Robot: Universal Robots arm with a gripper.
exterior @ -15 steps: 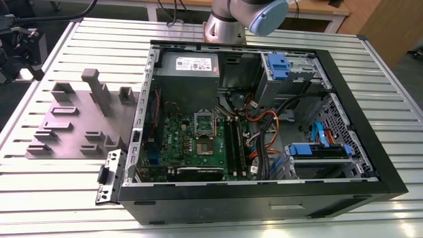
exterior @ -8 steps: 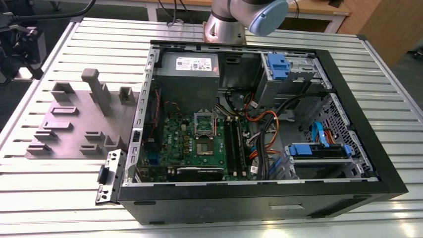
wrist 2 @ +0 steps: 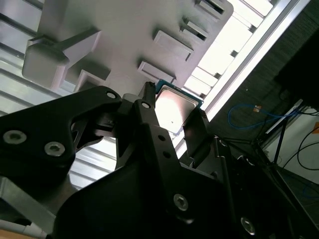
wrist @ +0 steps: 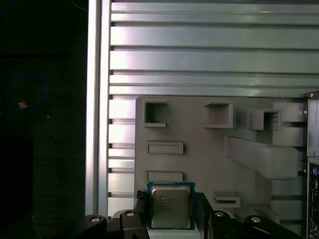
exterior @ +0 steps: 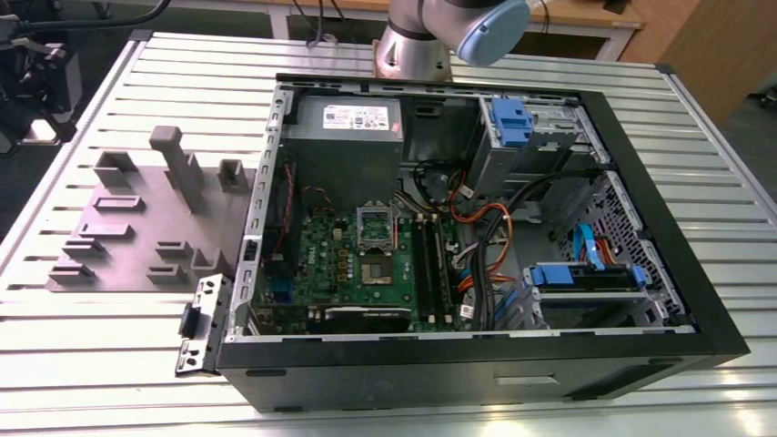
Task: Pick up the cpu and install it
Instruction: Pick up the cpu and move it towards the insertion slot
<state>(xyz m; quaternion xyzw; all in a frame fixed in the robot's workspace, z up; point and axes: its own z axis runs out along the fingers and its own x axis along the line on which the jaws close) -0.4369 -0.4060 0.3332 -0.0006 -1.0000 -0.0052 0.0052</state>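
Note:
The cpu (wrist: 170, 205) is a small square chip with a silver top and a dark green rim. It sits between my gripper's (wrist: 171, 211) two black fingers (wrist: 141, 211), which touch two opposite edges of it. In the second wrist view the cpu (wrist 2: 175, 108) shows the same way, gripped by the gripper (wrist 2: 172, 113) and held up above the grey fixture plate (wrist 2: 124, 30). In the exterior view the motherboard (exterior: 364, 264) lies inside the open computer case, with its metal socket frame (exterior: 374, 221) near the middle.
The grey fixture plate (exterior: 134, 228) with raised blocks lies on the slatted aluminium table (exterior: 73, 346), on the exterior view's left of the black case (exterior: 680, 273). Cables, drive bays and a power supply (exterior: 346, 123) crowd the case. The arm's base (exterior: 413, 45) stands behind it.

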